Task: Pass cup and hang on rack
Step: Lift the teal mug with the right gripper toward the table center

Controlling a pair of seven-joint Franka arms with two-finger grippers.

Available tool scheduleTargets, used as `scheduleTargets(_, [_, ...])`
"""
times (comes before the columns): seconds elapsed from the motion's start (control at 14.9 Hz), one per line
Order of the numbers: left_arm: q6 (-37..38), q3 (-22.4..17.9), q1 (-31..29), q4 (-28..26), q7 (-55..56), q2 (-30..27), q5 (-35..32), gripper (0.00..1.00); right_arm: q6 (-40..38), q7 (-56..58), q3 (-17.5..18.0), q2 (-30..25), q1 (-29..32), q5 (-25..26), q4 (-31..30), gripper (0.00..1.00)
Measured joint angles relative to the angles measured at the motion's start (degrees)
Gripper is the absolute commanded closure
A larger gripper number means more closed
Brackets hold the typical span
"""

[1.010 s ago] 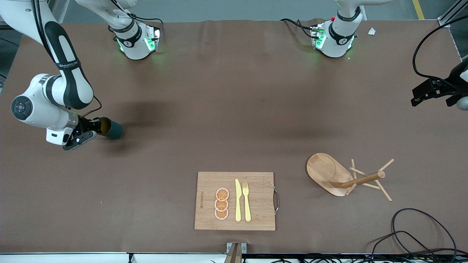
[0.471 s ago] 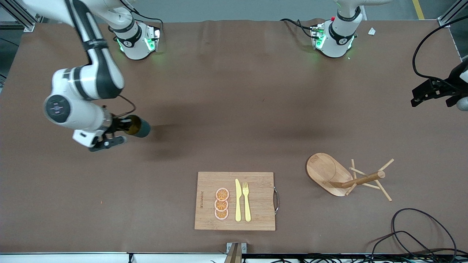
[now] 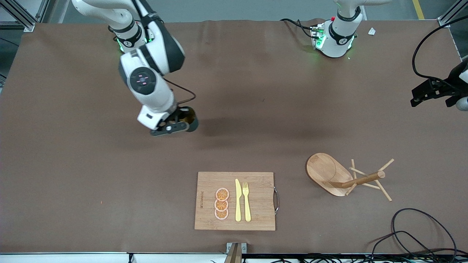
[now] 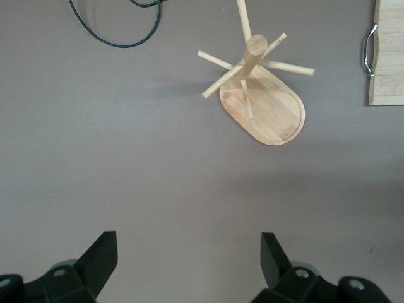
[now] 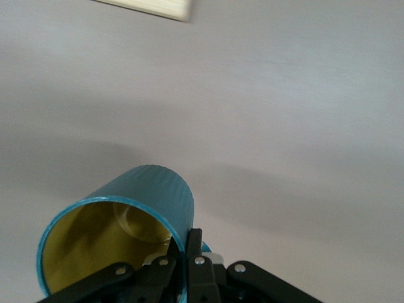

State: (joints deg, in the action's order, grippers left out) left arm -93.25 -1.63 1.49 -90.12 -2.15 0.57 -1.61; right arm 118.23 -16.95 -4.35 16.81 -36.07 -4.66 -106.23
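Observation:
The cup (image 3: 191, 119), teal outside and yellow inside (image 5: 95, 243), hangs tilted above the brown table, well short of the table's middle on the right arm's side. My right gripper (image 3: 178, 124) is shut on its rim wall, one finger inside and one outside (image 5: 197, 249). The rack (image 3: 347, 176) stands upright on its oval base toward the left arm's end, beside the cutting board; it also shows in the left wrist view as the rack (image 4: 260, 95). My left gripper (image 3: 429, 93) waits high over the table's edge at the left arm's end, open (image 4: 188, 252) and empty.
A bamboo cutting board (image 3: 256, 219) with orange slices (image 3: 221, 204), a yellow knife (image 3: 238, 201) and a fork (image 3: 246, 201) lies near the front edge. Black cables (image 3: 413, 233) coil near the front corner at the left arm's end.
My right arm has swung the cup from the right arm's end of the table toward the middle. The left arm and the rack have not moved.

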Motion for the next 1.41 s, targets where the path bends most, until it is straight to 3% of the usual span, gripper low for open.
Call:
scheduleTargets(0.54, [0.0, 0.0, 0.0, 0.0, 0.0, 0.0, 0.0, 0.0, 4.6, -12.2, -0.1, 16.6, -9.2, -2.2, 14.1, 1.0])
scheduleTargets(0.94, [0.0, 0.0, 0.0, 0.0, 0.0, 0.2, 0.0, 0.0, 7.2, -13.1, -0.1, 22.5, -13.5, -2.2, 18.7, 0.96])
scheduleTargets(1.01, [0.0, 0.0, 0.0, 0.0, 0.0, 0.2, 0.0, 0.0, 7.4, -13.1, -0.1, 23.1, -14.0, -2.2, 18.8, 0.86])
scheduleTargets(1.08, [0.0, 0.0, 0.0, 0.0, 0.0, 0.2, 0.0, 0.0, 7.4, -13.2, -0.3, 23.1, -14.3, -2.1, 19.0, 0.17])
scheduleTargets(1.14, [0.0, 0.0, 0.1, 0.0, 0.0, 0.2, 0.0, 0.0, 7.4, -13.2, -0.4, 23.2, -14.3, -2.2, 19.0, 0.01])
scheduleTargets(1.41, [0.0, 0.1, 0.1, 0.0, 0.0, 0.3, 0.0, 0.0, 7.3, -13.2, -0.5, 23.3, -14.4, -2.2, 20.7, 0.0])
